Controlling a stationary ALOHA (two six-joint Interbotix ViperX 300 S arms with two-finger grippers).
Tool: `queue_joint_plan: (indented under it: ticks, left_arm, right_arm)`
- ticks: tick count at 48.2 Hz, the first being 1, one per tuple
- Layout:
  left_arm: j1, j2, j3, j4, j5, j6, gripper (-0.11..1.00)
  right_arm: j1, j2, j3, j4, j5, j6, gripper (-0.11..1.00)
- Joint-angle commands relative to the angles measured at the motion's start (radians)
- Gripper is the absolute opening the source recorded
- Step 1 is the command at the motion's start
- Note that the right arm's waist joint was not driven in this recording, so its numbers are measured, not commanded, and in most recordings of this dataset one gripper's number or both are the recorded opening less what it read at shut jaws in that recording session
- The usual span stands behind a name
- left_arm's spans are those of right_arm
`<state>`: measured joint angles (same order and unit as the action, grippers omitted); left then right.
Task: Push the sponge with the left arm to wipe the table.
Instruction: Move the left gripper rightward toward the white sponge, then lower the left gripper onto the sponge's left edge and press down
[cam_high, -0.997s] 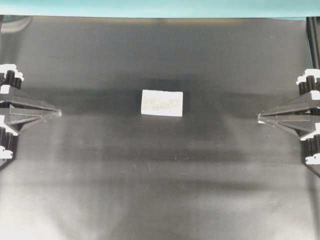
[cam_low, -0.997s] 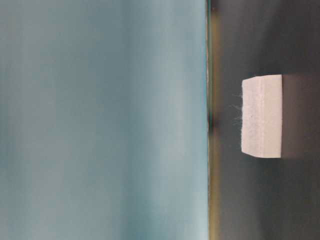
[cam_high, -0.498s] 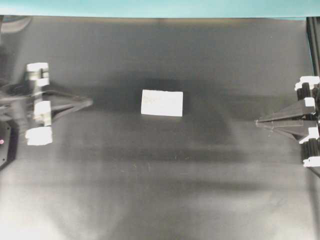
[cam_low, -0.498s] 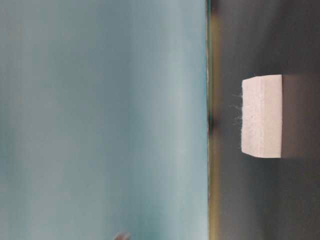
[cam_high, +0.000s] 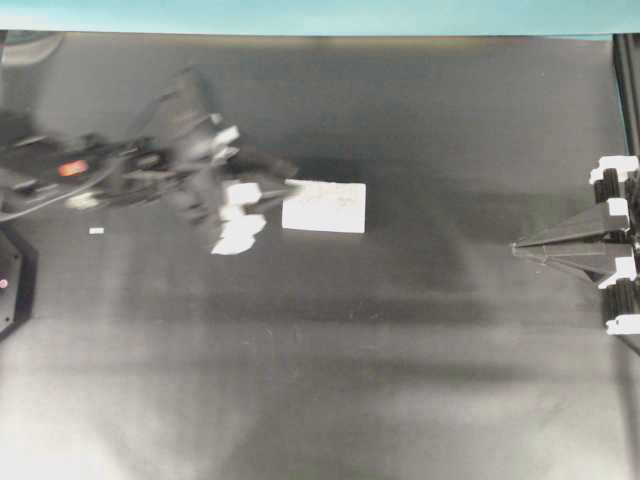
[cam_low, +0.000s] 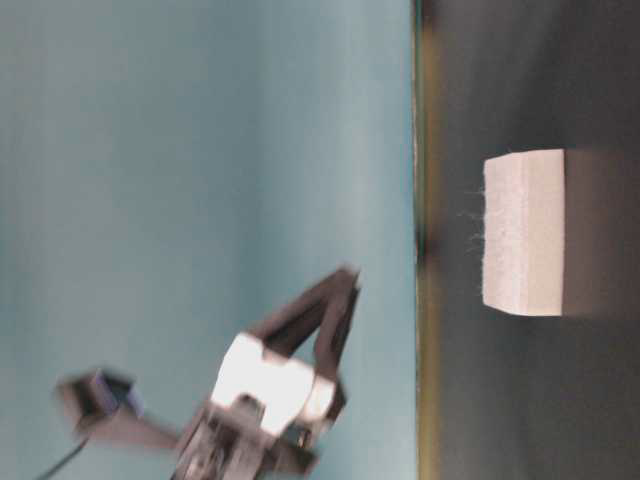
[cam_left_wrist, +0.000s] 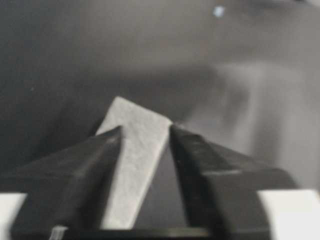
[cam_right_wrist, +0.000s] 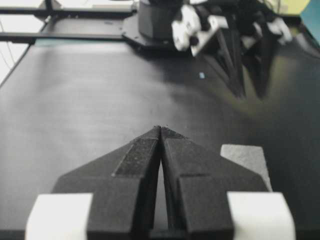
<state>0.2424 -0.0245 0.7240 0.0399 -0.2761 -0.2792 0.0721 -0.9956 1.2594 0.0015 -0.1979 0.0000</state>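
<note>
Dark matte table (cam_high: 330, 380), teal strip along the far edge, nothing on it but the sponge (cam_high: 323, 206) near the centre and a tiny white scrap (cam_high: 96, 231) off to the left.

Big change in the last sec: the left arm (cam_high: 110, 175) was parked at the left edge w/ its gripper pinched to a point; now it has swung out across the table and the left gripper (cam_high: 272, 178) sits right at the sponge's left end. Blurred in the overhead view, so it's moving. Jaws have come apart too: wrist view shows the two fingers (cam_left_wrist: 75, 170) spread w/ the sponge framed in the gap between them. Table-level view has the gripper up off the surface, not down at sponge height yet. Can't tell if any contact w/ the sponge; prob none, since the sponge hasn't shifted – same spot, same angle as before.

Right gripper (cam_high: 520, 247) parked at the right edge, fingers together, tips closed to a point in its own wrist view. It sank a touch, otherwise idle.

Meaning for the task: approach is about done, wiping not begun. Next, I'd judge, the left gripper needs to drop to table level behind the sponge, then shove it along. Risk: coming in tilted or too high could clip a corner and spin or flip the sponge rather than slide it flat.
</note>
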Motion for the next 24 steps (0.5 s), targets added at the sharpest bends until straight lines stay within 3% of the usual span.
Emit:
queue_joint_plan:
  ticks: [1,7,24]
  left_arm:
    - [0.014,0.057,-0.063,0.003,0.002,-0.02,0.53]
    - [0.021,0.152,-0.123,0.003,0.02,-0.06,0.73]
    - [0.029,0.347,-0.227,0.003,0.02,-0.13,0.66]
  right_arm:
    - [0.0,0.003,-0.002,0.002,-0.005,0.006,0.0]
    - [0.0,0.0,0.008,0.0,-0.005,0.006,0.0]
    - [0.002,-0.009,0.025,0.002,-0.005,0.006,0.0]
